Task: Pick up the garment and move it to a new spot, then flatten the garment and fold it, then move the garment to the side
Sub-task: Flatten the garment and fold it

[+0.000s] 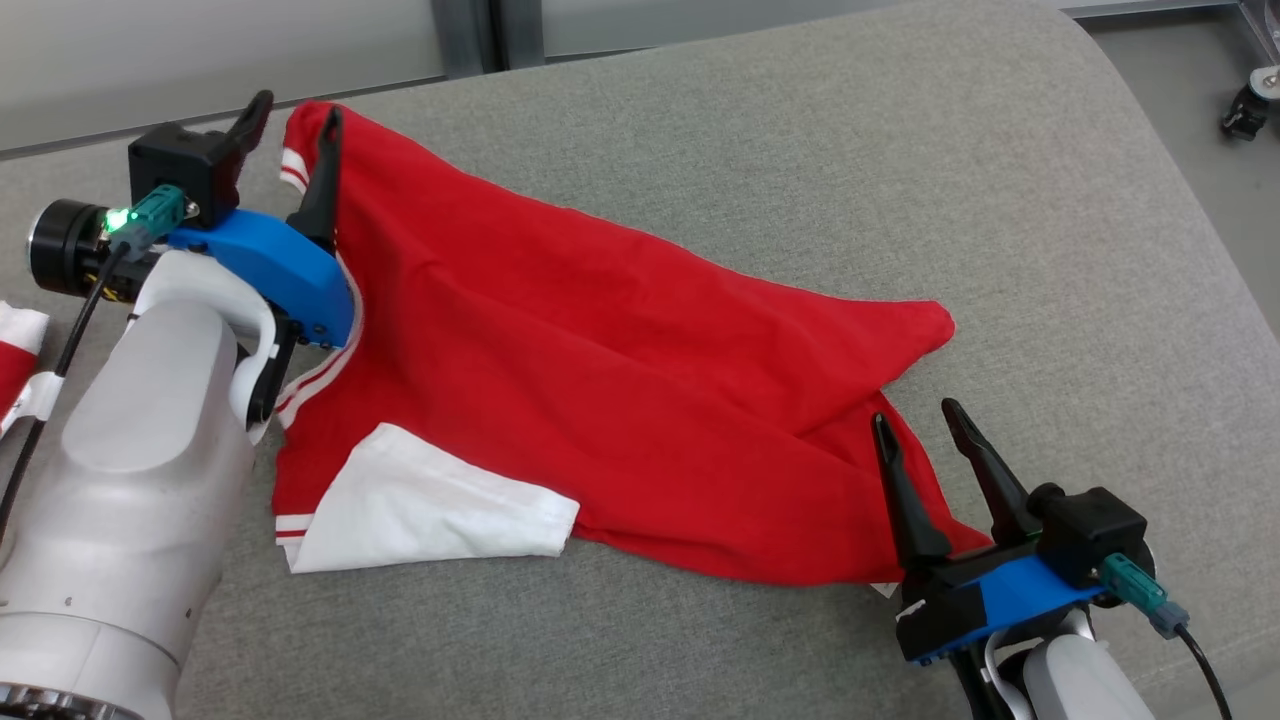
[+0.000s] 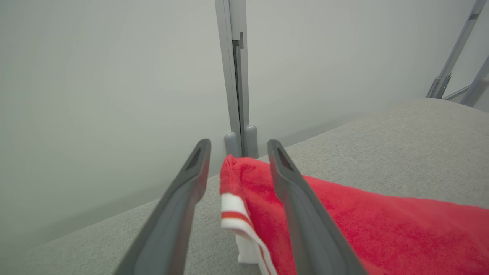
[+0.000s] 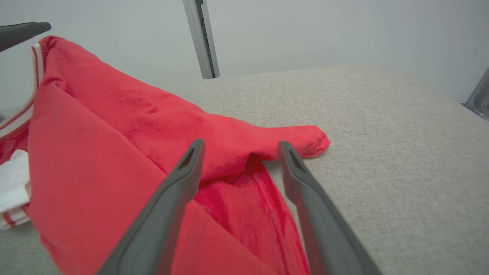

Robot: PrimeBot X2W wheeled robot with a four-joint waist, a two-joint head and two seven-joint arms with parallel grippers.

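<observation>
Noted red soft-cloth garment [image 1: 600,380] with one white sleeve [image 1: 430,505] and red-and-white striped trim [image 1: 293,168], lying rumpled from upper left to lower right of the head view on a grey woven-fabric padded surface [image 1: 800,150]. Found left gripper [image 1: 297,105] at upper left, its two dark fingers spread apart and clamping nothing, straddling the garment's striped corner with one finger over the cloth and the other beside it. Found right gripper [image 1: 918,415] at lower right likewise spread wide and grasping nothing, fingertips over the garment's lower right edge, either side of a fold.
</observation>
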